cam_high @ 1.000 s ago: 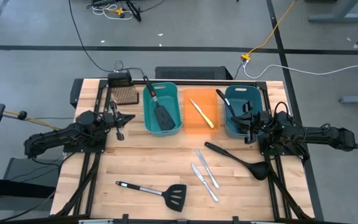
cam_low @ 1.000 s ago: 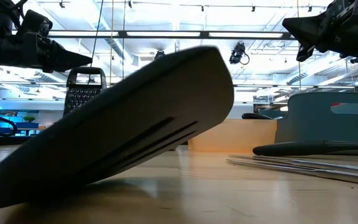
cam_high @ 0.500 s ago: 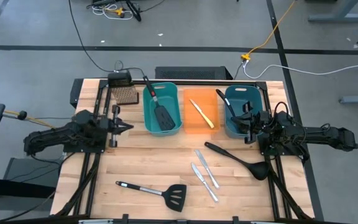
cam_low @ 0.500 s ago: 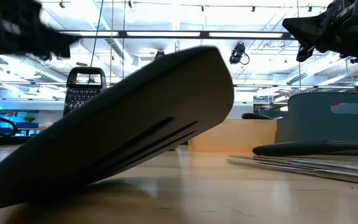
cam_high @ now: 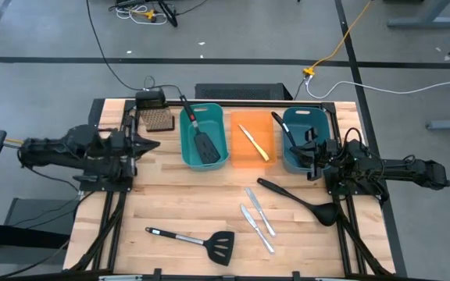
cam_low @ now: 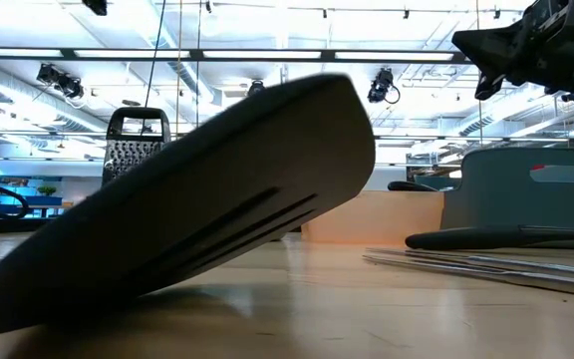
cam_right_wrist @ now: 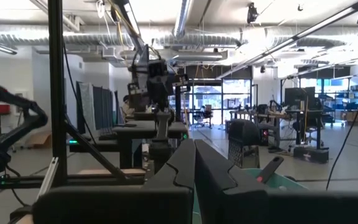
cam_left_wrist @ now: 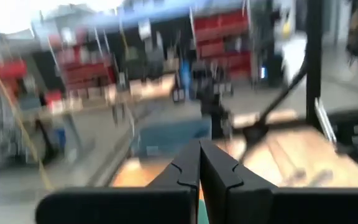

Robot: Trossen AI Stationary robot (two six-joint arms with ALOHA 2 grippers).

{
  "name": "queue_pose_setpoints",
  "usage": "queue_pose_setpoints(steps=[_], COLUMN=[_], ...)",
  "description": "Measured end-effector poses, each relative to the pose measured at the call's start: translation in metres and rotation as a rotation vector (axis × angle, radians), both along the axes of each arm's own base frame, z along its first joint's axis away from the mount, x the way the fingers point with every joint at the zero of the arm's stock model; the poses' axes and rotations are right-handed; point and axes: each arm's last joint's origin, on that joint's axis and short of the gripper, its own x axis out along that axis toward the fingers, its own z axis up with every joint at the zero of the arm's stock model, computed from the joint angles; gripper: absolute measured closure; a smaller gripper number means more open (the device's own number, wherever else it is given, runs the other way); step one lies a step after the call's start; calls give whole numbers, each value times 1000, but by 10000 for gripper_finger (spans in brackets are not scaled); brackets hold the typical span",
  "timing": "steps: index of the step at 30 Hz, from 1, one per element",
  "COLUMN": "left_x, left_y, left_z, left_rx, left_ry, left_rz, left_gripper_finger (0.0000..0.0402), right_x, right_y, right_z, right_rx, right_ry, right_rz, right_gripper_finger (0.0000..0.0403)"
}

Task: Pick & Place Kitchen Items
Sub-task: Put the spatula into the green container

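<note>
One black slotted spatula lies in the left teal bin. The other lies flat on the table near the front edge, and its head fills the low view. A yellow-handled knife lies in the orange bin. One ladle leans in the right teal bin; the other lies on the table. Two silver knives lie side by side at the middle. My left gripper is shut and empty, above the table's left side. My right gripper is shut and empty, by the right teal bin.
A box grater with a black handle stands at the far left corner, beside the left teal bin. Bare wood lies between the bins and the front edge on the left half of the table. Cables run over the floor beyond the far edge.
My left arm has drawn back toward the table's left and far edges and gone up, out of the low view. Its gripper has stayed shut. Nothing on the table has moved.
</note>
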Motion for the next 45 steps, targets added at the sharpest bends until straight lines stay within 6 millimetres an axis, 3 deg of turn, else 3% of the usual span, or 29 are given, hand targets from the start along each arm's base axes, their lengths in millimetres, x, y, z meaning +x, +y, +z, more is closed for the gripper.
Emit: queue_pose_setpoints(steps=[5,10,17,21,25,34,45], left_x=[23,43,80,95,105,112,109], left_y=[-7,-12,-40,-63,-92,-151,-199], left_z=[18,19,4,-15,-38,-86,-131], left_rx=[-18,-27,-60,-15,6,-22,-28], left_ry=[276,591,866,988,1143,1362,1482], left_rz=[36,135,21,-41,-125,-209,-229], left_gripper_finger=[393,380,279,212,178,172,172], right_x=[0,0,1,1,1,1,1], right_y=[0,0,0,0,0,0,0], right_z=[-1,-1,-2,-2,-3,-5,-4], right_rx=[1,14,18,18,21,24,23], right_ry=[5,10,17,17,31,49,44], right_rz=[0,4,5,5,5,5,5], right_gripper_finger=[397,397,397,397,397,397,397])
